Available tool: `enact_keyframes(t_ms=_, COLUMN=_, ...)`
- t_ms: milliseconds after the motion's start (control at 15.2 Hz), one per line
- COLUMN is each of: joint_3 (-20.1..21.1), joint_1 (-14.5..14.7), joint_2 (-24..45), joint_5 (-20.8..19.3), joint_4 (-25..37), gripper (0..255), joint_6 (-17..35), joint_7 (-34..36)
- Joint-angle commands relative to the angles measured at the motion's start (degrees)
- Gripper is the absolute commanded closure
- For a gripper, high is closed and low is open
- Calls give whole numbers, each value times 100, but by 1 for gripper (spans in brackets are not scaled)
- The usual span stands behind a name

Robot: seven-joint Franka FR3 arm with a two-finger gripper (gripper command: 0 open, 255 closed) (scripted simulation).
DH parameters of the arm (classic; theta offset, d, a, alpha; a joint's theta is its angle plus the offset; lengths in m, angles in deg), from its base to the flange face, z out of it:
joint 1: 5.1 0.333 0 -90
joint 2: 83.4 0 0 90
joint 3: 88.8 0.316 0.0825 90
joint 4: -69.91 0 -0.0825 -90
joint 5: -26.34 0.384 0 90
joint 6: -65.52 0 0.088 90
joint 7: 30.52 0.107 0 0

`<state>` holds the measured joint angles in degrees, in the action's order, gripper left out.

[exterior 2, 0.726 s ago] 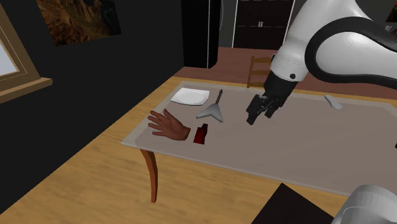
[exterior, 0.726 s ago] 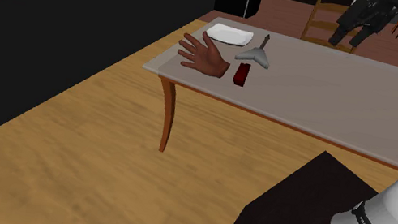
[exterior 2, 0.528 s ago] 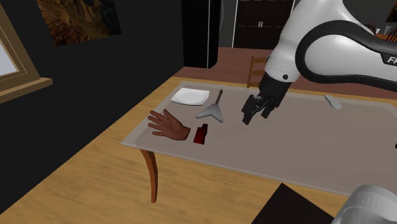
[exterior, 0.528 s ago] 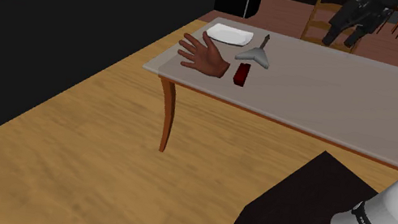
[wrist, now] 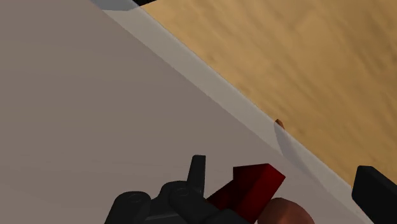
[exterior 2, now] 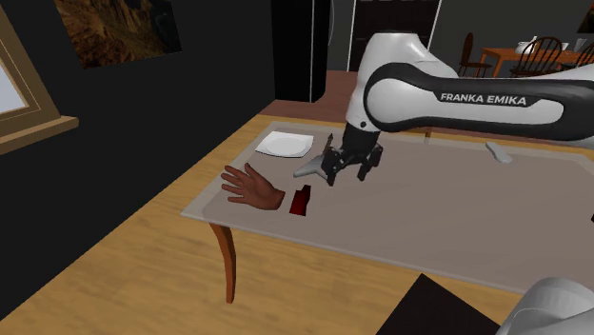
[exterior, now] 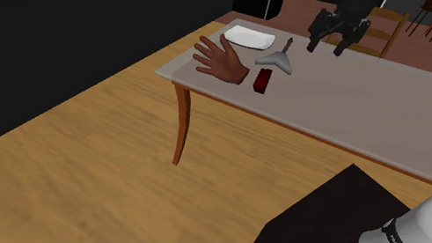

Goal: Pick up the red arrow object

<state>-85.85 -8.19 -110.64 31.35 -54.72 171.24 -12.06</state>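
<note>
Red arrow object (exterior: pixel 261 80): dark red, blocky, flat on grey desk (exterior: pixel 368 105), just beside brown hand model (exterior: pixel 222 60). Shoulder view: gripper (exterior: pixel 329 45) hovers at arrow's 2 o'clock, fingers apart.

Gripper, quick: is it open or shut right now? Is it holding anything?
Gripper: open, holding nothing. The red arrow lies apart from it, not touched.
</note>
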Motion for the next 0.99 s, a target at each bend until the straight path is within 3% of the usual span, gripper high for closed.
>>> enact_keyframes(t_ms=0, joint_3=77, joint_1=-47, joint_2=467, joint_5=4, joint_4=214, gripper=0, joint_6=156, joint_7=270)
enact_keyframes(t_ms=924, joint_3=109, joint_1=-258, joint_2=3721, joint_5=-118, joint_4=2417, gripper=0, joint_6=489, joint_7=1806)
